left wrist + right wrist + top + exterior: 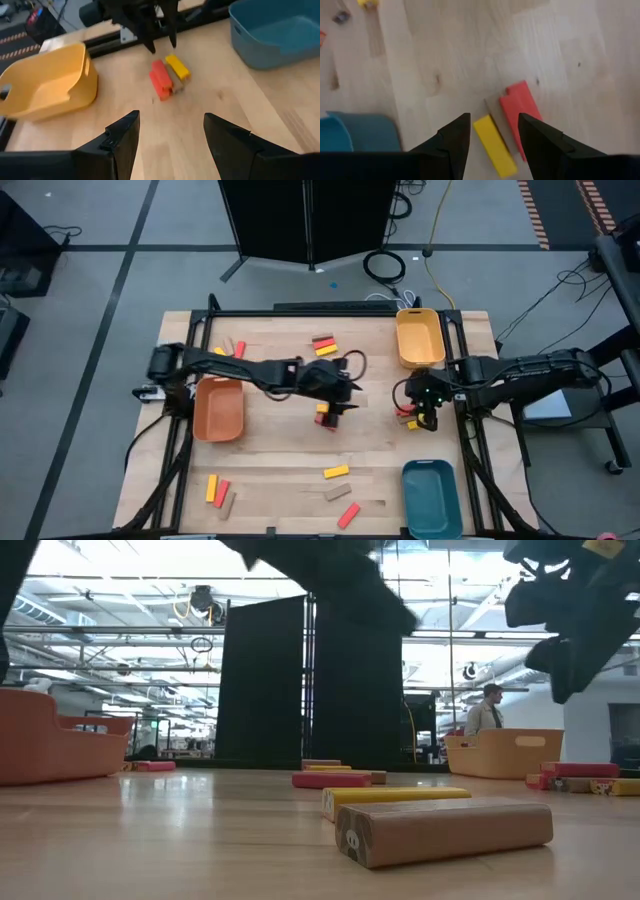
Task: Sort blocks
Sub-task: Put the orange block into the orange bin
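**Blocks scattered on a pale wood table**

Red, yellow and tan blocks [336, 472] are strewn across the wooden table [280, 450], mostly centre and lower frame. Both the left gripper [343, 398] and the right gripper [428, 406] are held spread, empty. A person [487, 710] is seen beyond.

A lab or industrial hall: grey floor [90, 240], loose cables [385, 265], black partition panels [310, 680].

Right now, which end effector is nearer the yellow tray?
Right. The right end effector hovers open just below the yellow tray, over a small block cluster; the left end effector is open mid-table, farther away.
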`<act>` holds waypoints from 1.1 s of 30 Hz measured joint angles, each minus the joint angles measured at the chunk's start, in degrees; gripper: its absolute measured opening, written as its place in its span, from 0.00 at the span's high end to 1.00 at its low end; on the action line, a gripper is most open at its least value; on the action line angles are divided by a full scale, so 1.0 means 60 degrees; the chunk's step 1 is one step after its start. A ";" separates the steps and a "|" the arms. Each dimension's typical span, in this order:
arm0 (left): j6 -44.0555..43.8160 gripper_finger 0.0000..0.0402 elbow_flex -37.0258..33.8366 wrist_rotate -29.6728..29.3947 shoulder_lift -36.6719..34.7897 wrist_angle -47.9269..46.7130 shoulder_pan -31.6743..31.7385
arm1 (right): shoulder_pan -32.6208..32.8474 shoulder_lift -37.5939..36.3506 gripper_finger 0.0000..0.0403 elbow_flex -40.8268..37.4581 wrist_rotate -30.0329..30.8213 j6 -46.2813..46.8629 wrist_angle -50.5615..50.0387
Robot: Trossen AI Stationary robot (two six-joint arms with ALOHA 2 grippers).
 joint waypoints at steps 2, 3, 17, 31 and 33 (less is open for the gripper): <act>0.0003 0.46 0.0383 0.0008 0.0620 0.0479 -0.0003 | 0.0031 0.0000 0.60 0.0000 0.0017 0.0275 -0.0432; -0.0001 0.46 0.0569 0.0008 0.0940 0.0811 -0.0003 | 0.0031 0.0000 0.60 0.0000 0.0057 0.0410 -0.0683; -0.3312 0.46 0.3377 -0.0616 0.4930 0.3680 -0.0056 | 0.0027 0.0000 0.60 0.0000 0.1051 0.1660 -0.2618; -0.3770 0.46 0.4471 -0.1541 0.6480 0.4006 -0.0203 | 0.0024 -0.0762 0.60 -0.0004 0.1818 0.1864 -0.2610; -0.3772 0.46 0.4471 -0.1557 0.6682 0.4392 -0.0196 | 0.0027 -0.1009 0.60 -0.0004 0.1941 0.1864 -0.2573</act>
